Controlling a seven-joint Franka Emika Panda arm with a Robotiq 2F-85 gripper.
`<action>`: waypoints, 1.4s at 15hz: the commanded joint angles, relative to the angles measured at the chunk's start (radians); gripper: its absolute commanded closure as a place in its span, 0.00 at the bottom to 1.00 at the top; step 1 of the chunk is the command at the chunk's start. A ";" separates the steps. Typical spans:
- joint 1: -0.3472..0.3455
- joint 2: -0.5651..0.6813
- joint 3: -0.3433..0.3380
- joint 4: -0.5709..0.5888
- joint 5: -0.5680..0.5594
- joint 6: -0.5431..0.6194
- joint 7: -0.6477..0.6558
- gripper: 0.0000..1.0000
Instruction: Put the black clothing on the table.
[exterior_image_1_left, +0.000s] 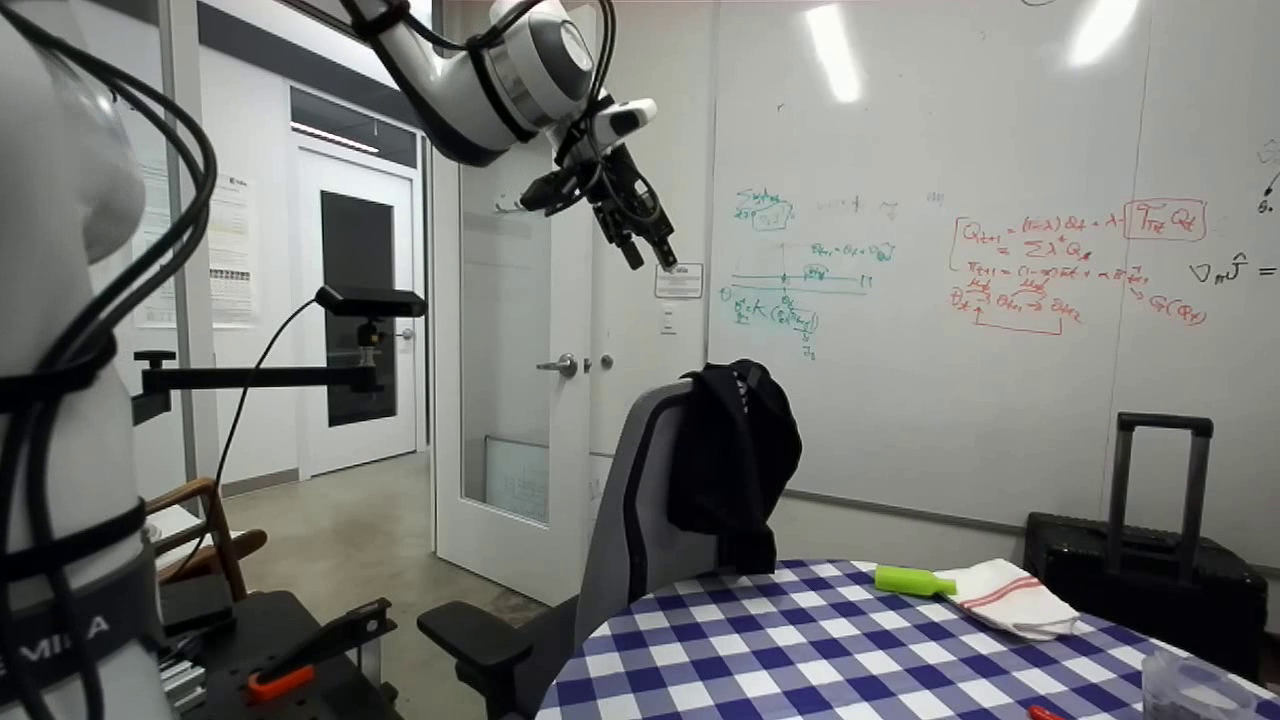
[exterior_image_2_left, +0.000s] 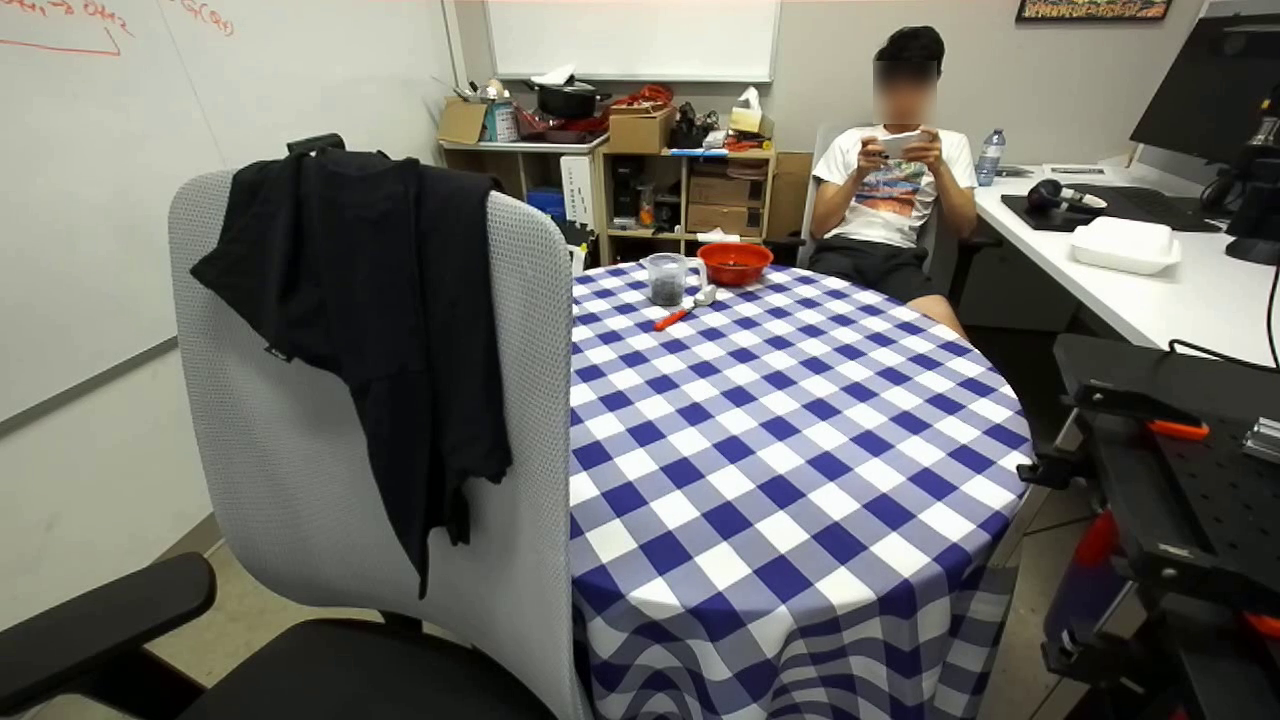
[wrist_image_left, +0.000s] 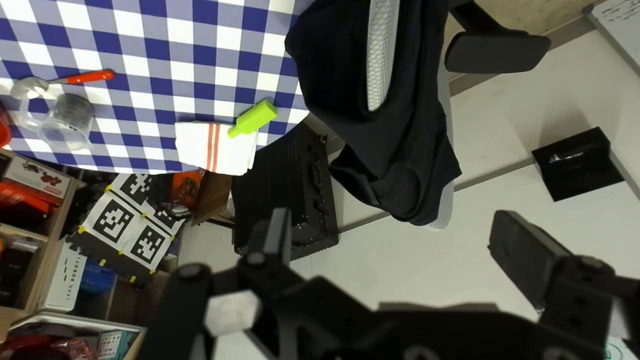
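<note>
The black clothing (exterior_image_1_left: 735, 450) hangs draped over the top of the grey office chair's backrest (exterior_image_1_left: 610, 510), on both sides of it. It also hangs there in an exterior view (exterior_image_2_left: 370, 280) and in the wrist view (wrist_image_left: 370, 140). The table (exterior_image_2_left: 780, 430) has a blue-and-white checkered cloth and stands beside the chair; it shows in an exterior view (exterior_image_1_left: 720, 650) and the wrist view (wrist_image_left: 200, 65) too. My gripper (exterior_image_1_left: 652, 262) is in the air above the chair, pointing down, apart from the clothing. In the wrist view the gripper (wrist_image_left: 392, 225) has its fingers wide apart with nothing between them.
On the table are a green bottle (exterior_image_1_left: 910, 581), a striped white towel (exterior_image_1_left: 1010, 600), a clear cup (exterior_image_2_left: 665, 285), a red-handled utensil (exterior_image_2_left: 675, 318) and a red bowl (exterior_image_2_left: 735, 265). A black suitcase (exterior_image_1_left: 1060, 570) stands by the whiteboard. A person (exterior_image_2_left: 890, 190) sits beyond the table.
</note>
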 joint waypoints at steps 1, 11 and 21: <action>-0.044 0.143 0.054 0.152 -0.104 -0.041 0.057 0.00; 0.036 0.477 0.034 0.441 -0.310 -0.160 0.298 0.00; 0.417 0.730 -0.346 0.674 -0.316 -0.185 0.422 0.00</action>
